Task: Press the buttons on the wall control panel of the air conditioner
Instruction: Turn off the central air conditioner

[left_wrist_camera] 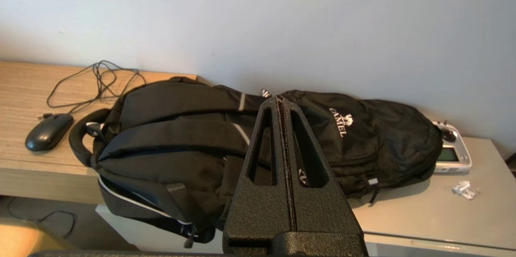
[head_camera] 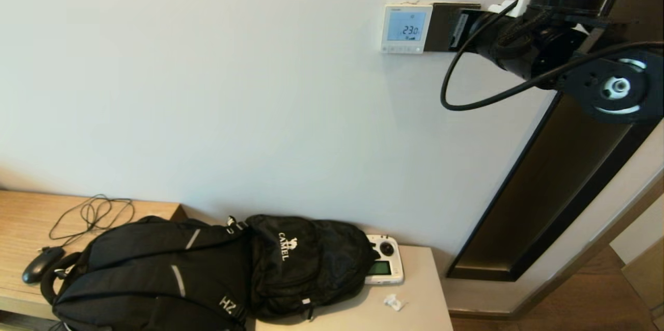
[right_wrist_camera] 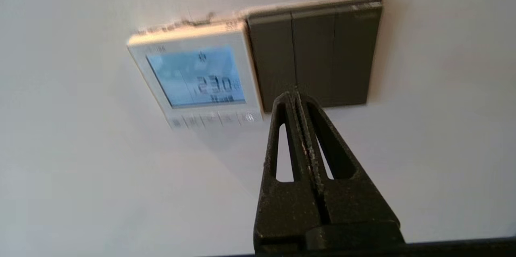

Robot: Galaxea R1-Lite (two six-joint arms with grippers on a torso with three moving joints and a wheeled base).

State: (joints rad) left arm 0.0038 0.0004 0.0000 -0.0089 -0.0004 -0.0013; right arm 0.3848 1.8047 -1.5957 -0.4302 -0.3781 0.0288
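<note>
The air conditioner's wall control panel is a white square thermostat on the wall, its screen lit blue and reading 23.0. The buttons run along its bottom edge. In the right wrist view the panel and the buttons show beside my right gripper, which is shut and empty. Its tip points at the lower edge of the black switch plate, just to the side of the button row. In the head view the right gripper covers part of that plate. My left gripper is shut and empty, held above a black backpack.
The black backpack lies across a wooden desk and a grey side table. A mouse with its cable, a white handheld controller and a paper scrap lie there. A dark door frame stands at the right.
</note>
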